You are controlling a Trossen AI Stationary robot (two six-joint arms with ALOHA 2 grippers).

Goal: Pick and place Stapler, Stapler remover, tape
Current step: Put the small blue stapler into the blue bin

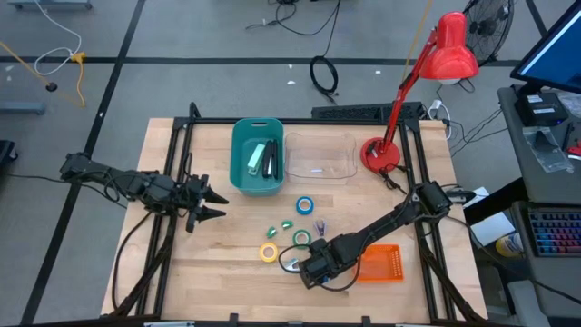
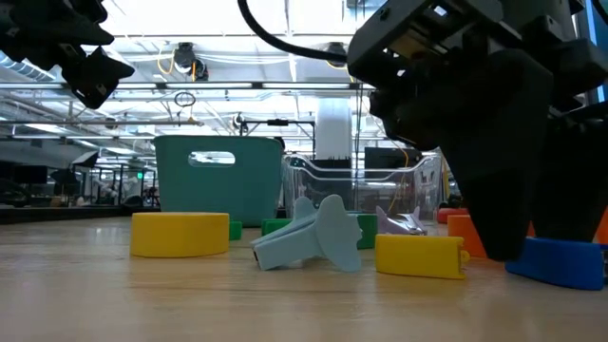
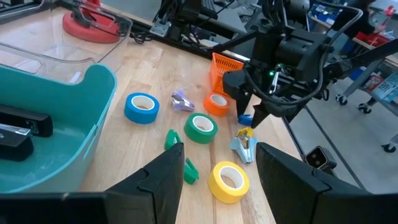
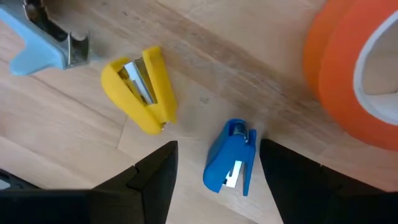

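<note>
My right gripper point(image 4: 217, 186) is open and low over the table's near side point(image 1: 304, 271). Its fingers stand on either side of a blue mini stapler point(image 4: 231, 155) without touching it. A yellow mini stapler and a pale blue staple remover lie beside it, and the orange tape roll point(image 4: 360, 74) lies flat close by. The blue point(image 1: 305, 205), green point(image 1: 301, 238) and yellow point(image 1: 269, 252) tape rolls lie flat on the table. Staplers point(image 1: 265, 159) lie in the teal bin point(image 1: 238, 173). My left gripper point(image 1: 221, 205) hovers open, left of the bin.
A clear tray point(image 1: 320, 168) sits right of the bin, and a red desk lamp point(image 1: 381, 154) stands at the far right. An orange basket point(image 1: 386, 263) sits next to my right arm. A purple remover point(image 3: 182, 101) and green mini staplers lie among the rolls.
</note>
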